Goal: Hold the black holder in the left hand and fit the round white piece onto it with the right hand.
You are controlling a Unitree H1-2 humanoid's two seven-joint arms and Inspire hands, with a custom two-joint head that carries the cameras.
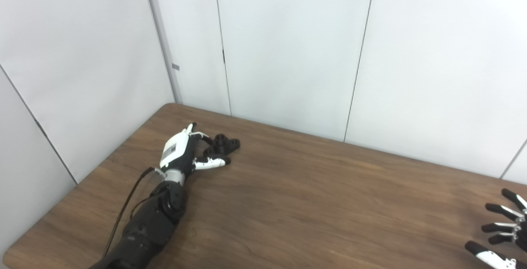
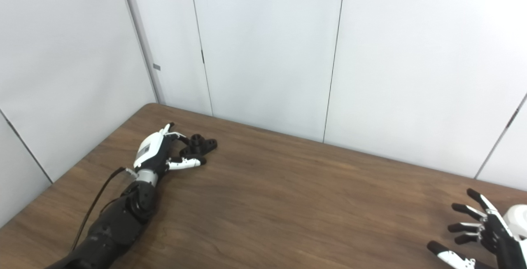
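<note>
The black holder [image 1: 222,144] lies on the brown table [image 1: 313,195] near the far left corner. My left hand [image 1: 185,150] lies on the table right beside it. Its thumb [image 1: 212,162] stretches along the holder's near side and its fingertips [image 1: 204,138] touch the far side, not clamped shut. My right hand [image 2: 479,236] is open with fingers spread at the bottom right, low over the table. A rounded white shape [image 2: 519,218] shows at the right edge just behind that hand; I cannot tell whether it is the round white piece.
White wall panels [image 1: 288,46] stand close behind the table's back edge and along its left side. A black cable [image 1: 123,211] runs along my left forearm.
</note>
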